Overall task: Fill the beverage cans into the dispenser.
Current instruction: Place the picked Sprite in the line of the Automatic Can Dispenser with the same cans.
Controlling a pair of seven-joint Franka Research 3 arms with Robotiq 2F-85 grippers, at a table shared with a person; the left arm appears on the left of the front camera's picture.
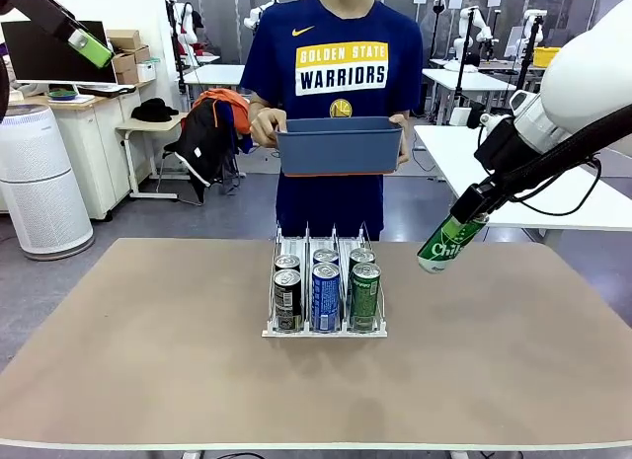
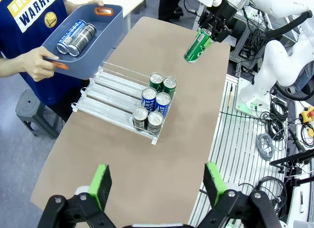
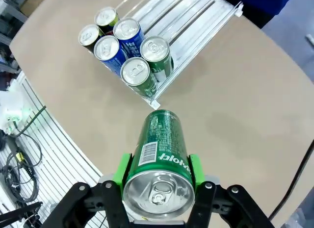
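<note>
Right gripper [image 3: 158,165]: clamped on the held can [image 3: 158,139], one green pad on each side of its upper end, its silver top facing the wrist.
Held can: green with white lettering and tilted, its bottom end pointing down towards the dispenser [image 2: 110,90]. It hangs in the air over the far right part of the table [image 1: 148,360], clear of the surface and to the right of the dispenser.
Left gripper [image 2: 159,181]: fingers wide apart with nothing between them, raised high on the table's left side.
Dispenser: in the middle of the table, running from near the far edge towards the centre. It has three lanes split by thin wire dividers.
Cans in dispenser: six, upright, two per lane, packed at the end nearest the robot. The left lane holds black cans [image 1: 287,299], the middle lane blue cans [image 1: 325,296] and the right lane green cans [image 1: 365,296]. The far half of every lane is bare.
Bin [image 1: 339,148]: blue-grey, held level just beyond the table's far edge, above the dispenser's far end.
Bin contents: a blue can [image 2: 70,37] and a black can [image 2: 82,40] lying side by side.
Person: stands at the far edge, one hand [image 1: 263,126] on one end of the bin and the other hand [image 1: 400,128] on the opposite end.
</note>
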